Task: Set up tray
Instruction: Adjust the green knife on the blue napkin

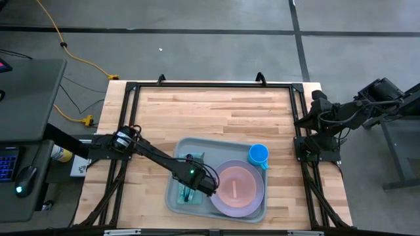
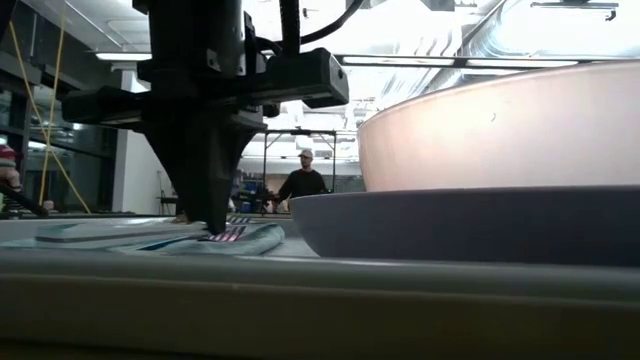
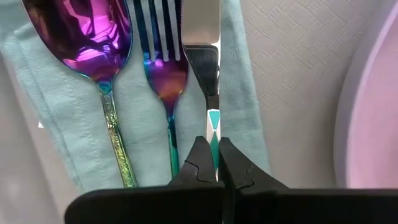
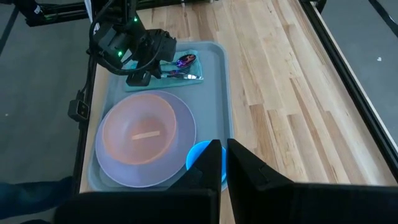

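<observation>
Clamped on the knife (image 3: 210, 93) handle, the left gripper (image 3: 211, 167) sits low over the teal napkin (image 3: 74, 124), on the left part of the tray (image 1: 190, 145). Spoon (image 3: 93, 43), fork (image 3: 163, 68) and knife lie side by side, apparently so the cutlery sits squared beside the plate (image 1: 220, 203) carrying the pink bowl (image 1: 235, 183). A blue cup (image 1: 258, 155) stands at the tray's far right. The tray rests near-centre on the table (image 1: 216, 108). Off at the right edge, the right gripper (image 4: 222, 163) waits, fingers together.

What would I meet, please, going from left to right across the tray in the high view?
Tray's left rim → teal napkin with cutlery, where the left gripper is shut on the knife handle → pink bowl on the lavender plate → blue cup.
</observation>
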{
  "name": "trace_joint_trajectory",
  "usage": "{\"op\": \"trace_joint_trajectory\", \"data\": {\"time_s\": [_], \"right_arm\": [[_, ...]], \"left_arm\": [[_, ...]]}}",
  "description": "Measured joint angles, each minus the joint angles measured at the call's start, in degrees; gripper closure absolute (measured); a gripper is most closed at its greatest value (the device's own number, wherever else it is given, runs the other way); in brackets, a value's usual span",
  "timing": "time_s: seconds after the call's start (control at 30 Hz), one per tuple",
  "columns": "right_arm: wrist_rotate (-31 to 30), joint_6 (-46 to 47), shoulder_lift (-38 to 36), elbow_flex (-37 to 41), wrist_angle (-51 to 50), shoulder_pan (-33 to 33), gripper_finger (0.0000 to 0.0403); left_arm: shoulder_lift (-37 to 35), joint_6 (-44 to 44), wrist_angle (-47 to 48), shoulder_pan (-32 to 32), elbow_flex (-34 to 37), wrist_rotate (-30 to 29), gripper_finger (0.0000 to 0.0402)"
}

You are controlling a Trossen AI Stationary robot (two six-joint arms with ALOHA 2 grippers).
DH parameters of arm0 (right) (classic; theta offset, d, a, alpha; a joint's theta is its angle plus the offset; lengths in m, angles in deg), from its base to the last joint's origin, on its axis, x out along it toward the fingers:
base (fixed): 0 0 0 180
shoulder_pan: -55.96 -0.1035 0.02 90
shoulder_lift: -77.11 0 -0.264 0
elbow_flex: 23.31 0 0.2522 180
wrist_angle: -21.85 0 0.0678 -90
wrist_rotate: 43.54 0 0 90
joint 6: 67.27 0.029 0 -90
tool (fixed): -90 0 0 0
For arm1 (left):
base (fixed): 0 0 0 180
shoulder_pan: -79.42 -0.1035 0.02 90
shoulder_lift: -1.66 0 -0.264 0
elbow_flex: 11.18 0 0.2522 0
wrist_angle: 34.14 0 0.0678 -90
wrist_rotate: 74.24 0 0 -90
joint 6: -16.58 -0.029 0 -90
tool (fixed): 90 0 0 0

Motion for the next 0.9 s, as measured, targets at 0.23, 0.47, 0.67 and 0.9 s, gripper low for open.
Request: {"op": "trace_joint_trajectory", "data": {"time_s": [0.23, 0.47, 0.67, 0.9], "right_arm": [[0.00, 0.00, 0.00, 0.00, 0.00, 0.00, 0.0403], [0.00, -0.07, 0.00, 0.00, 0.00, 0.00, 0.0403], [0.00, -0.37, 0.00, 0.00, 0.00, 0.01, 0.0403], [0.03, -0.53, 0.00, 0.00, 0.00, 0.00, 0.0403]], "left_arm": [[0.02, 0.00, -0.37, 0.00, 0.00, -0.04, 0.0383], [0.02, -0.09, -1.15, -0.02, 0.00, -0.25, 0.0371], [0.02, -0.34, -1.50, -0.02, 0.00, -0.64, 0.0353], [0.02, -0.79, -1.44, -0.02, 0.00, -0.70, 0.0333]]}}
